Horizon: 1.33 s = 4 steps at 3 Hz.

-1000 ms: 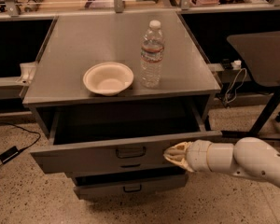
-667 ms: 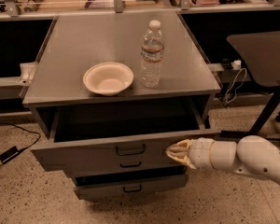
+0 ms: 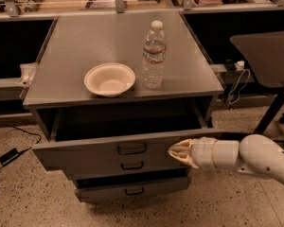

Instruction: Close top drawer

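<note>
Drawer-closing push, early in its stroke. Top drawer (image 3: 75,152), lower centre of frame, stands well pulled out. Its front sits a shade higher in frame than a second ago, so it has gone in slightly and most of the travel remains. Tool (image 3: 175,151), right of the loop handle (image 3: 132,149), touches the front panel, fingers starting to part, holding nothing. Above, surface (image 3: 85,37) carries bowl (image 3: 109,79) and water bottle (image 3: 153,56), undisturbed.
</note>
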Each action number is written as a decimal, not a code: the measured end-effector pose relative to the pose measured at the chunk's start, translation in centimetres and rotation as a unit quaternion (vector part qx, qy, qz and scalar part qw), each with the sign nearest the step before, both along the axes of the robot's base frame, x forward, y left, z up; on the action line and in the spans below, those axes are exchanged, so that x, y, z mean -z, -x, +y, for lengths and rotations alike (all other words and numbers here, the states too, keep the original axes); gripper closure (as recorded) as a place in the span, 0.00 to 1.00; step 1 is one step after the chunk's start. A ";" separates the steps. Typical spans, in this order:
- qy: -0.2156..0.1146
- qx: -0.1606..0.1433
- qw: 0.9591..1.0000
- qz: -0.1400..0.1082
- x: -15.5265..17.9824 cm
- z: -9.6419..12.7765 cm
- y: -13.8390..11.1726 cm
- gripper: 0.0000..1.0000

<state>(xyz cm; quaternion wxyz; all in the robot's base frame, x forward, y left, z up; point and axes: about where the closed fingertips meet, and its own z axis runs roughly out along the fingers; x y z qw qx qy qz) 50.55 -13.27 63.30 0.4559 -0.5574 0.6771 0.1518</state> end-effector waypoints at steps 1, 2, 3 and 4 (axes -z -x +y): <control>0.000 0.000 1.000 0.000 0.0 0.0 0.0 0.59; 0.000 0.000 1.000 0.000 0.0 0.0 0.0 0.35; 0.000 0.000 1.000 0.000 0.0 0.0 0.0 0.13; 0.000 0.000 1.000 0.000 0.0 0.0 0.0 0.00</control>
